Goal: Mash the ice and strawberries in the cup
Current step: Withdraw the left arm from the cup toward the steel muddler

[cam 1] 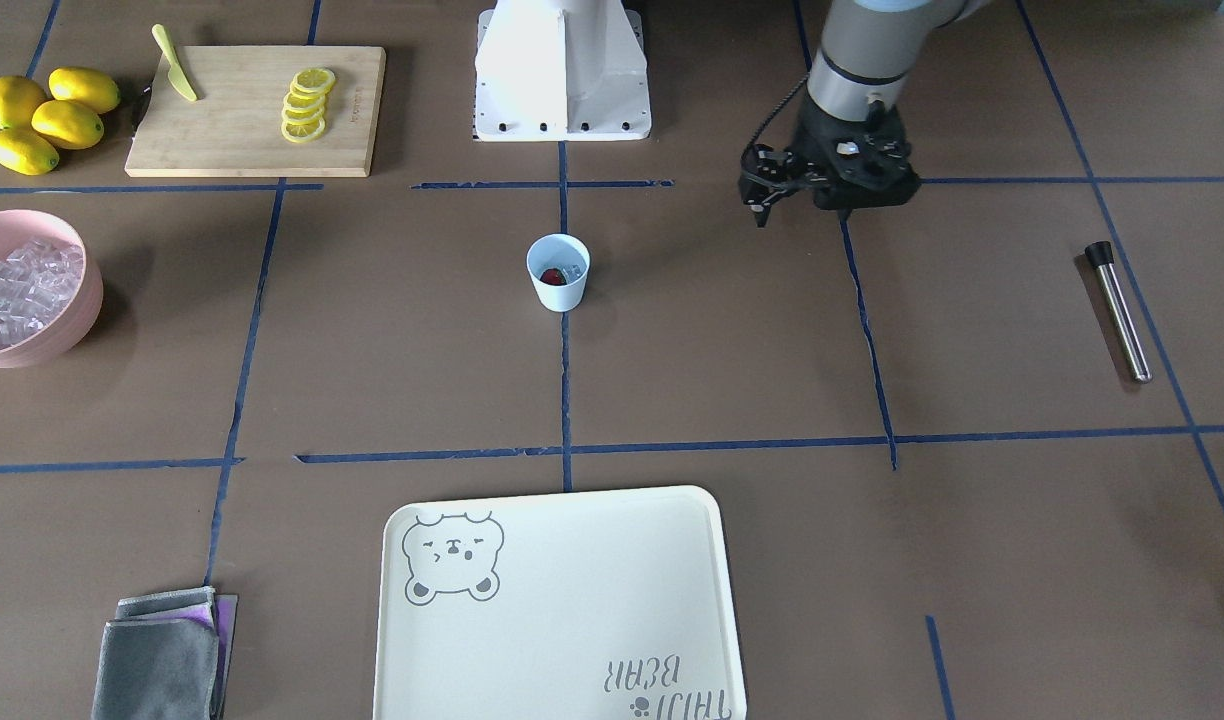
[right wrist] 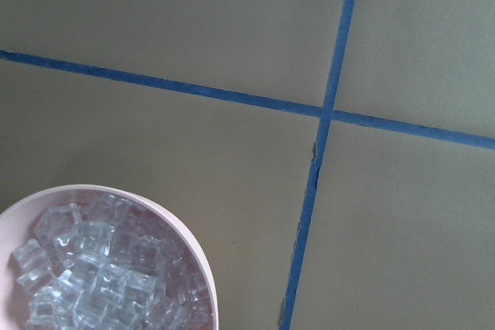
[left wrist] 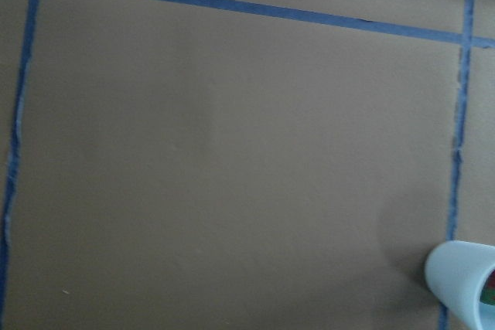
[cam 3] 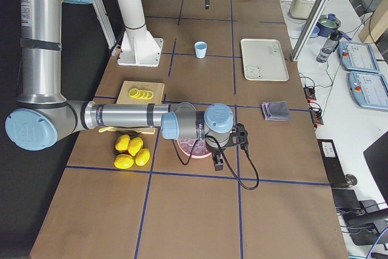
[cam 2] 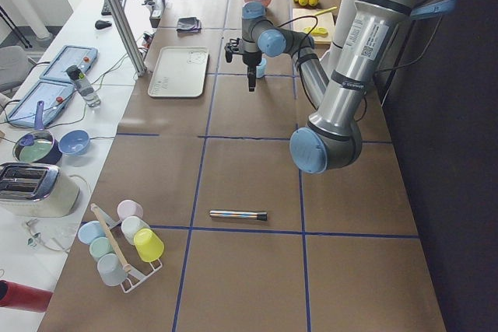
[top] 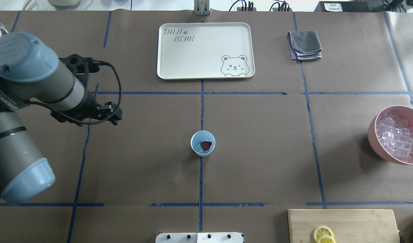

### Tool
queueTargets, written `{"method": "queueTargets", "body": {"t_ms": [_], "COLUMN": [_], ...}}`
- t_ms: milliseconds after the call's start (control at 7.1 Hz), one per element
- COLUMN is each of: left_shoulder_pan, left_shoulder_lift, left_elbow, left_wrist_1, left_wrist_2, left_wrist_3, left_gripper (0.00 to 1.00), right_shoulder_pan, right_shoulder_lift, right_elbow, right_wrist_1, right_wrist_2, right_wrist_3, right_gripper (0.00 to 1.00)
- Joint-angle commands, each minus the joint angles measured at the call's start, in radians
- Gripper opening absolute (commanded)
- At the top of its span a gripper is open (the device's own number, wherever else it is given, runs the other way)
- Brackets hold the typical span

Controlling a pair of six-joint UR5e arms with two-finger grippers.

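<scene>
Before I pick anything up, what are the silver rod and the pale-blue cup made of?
Slim silver rod with black end cap: likely polished metal, perhaps stainless steel, given the bright streak along its shaft; the cap looks matte, rubber or plastic.
Small pale-blue tapered cup: probably matte plastic, opaque and evenly coloured without glare, though ceramic is possible.
</scene>
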Motion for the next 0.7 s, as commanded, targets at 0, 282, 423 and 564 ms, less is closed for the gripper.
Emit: {"method": "queueTargets", "body": {"t_ms": [0, 282, 423, 564], "left_shoulder_pan": [-0.146, -0.223, -0.234, -0.252], "left_shoulder_lift": [0.168, 0.221, 0.229, 0.303], "left_elbow": [-0.009, 0.043, 0.092, 0.144], "left_wrist_1": [-0.010, -0.046, -0.107, -0.263], "left_wrist_2": [-0.081, -0.083, -0.084, -0.084], "left_wrist_3": [0.244, 0.364, 0.375, 0.375], "left_gripper": [1.00, 1.00, 1.00, 1.00], "right_shoulder_pan": [0.011, 0.011, 0.011, 0.011], "right_shoulder_lift": [0.000, -0.003, -0.002, 0.000], "right_elbow": [0.000, 0.006, 0.006, 0.001], "right_wrist_1": [0.003, 0.014, 0.014, 0.016], "right_wrist_2": [0.005, -0.001, -0.003, -0.009], "right_wrist_3": [0.001, 0.002, 0.008, 0.010], "right_gripper": [0.99, 0.99, 0.99, 0.99]}}
